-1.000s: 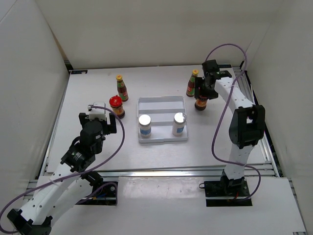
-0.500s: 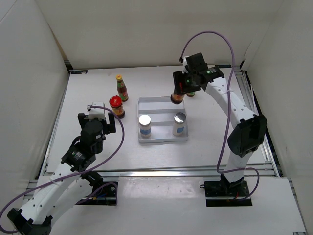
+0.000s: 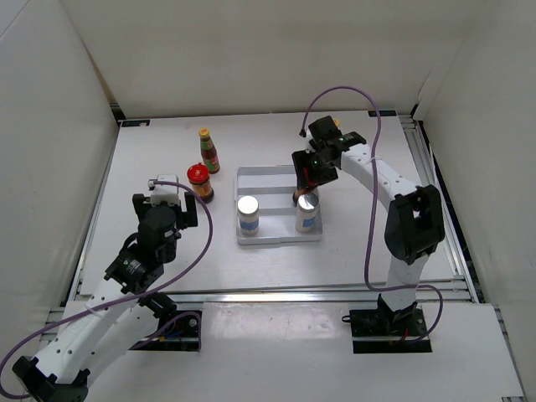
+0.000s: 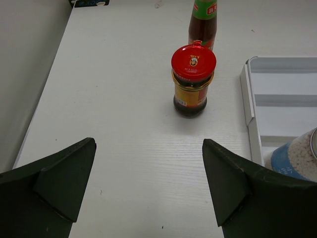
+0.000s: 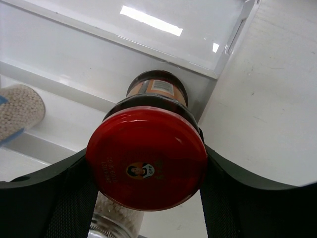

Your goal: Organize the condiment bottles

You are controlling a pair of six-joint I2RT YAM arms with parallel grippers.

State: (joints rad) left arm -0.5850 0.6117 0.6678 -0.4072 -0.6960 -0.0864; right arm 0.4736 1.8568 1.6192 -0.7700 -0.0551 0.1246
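My right gripper [image 3: 311,170] is shut on a squat dark red-lidded jar [image 5: 147,163] and holds it over the back right part of the white ridged tray [image 3: 266,177], just behind the right shaker [image 3: 306,213]. The left shaker [image 3: 248,214] stands in the tray's front left. A second red-lidded jar [image 3: 199,182] and a slim yellow-capped bottle [image 3: 208,151] stand left of the tray. My left gripper [image 4: 148,183] is open and empty, in front of that jar [image 4: 193,82]. The other slim bottle is hidden behind my right arm.
White walls enclose the table on three sides. In the left wrist view the tray's [image 4: 250,99] left wall lies right of the jar, with a shaker [image 4: 297,156] at the frame's edge. The right arm's purple cable [image 3: 335,92] loops above the tray's back.
My right gripper carried the red-lidded jar from right of the tray leftward, then came down over the tray's back right part. The left arm has not moved.
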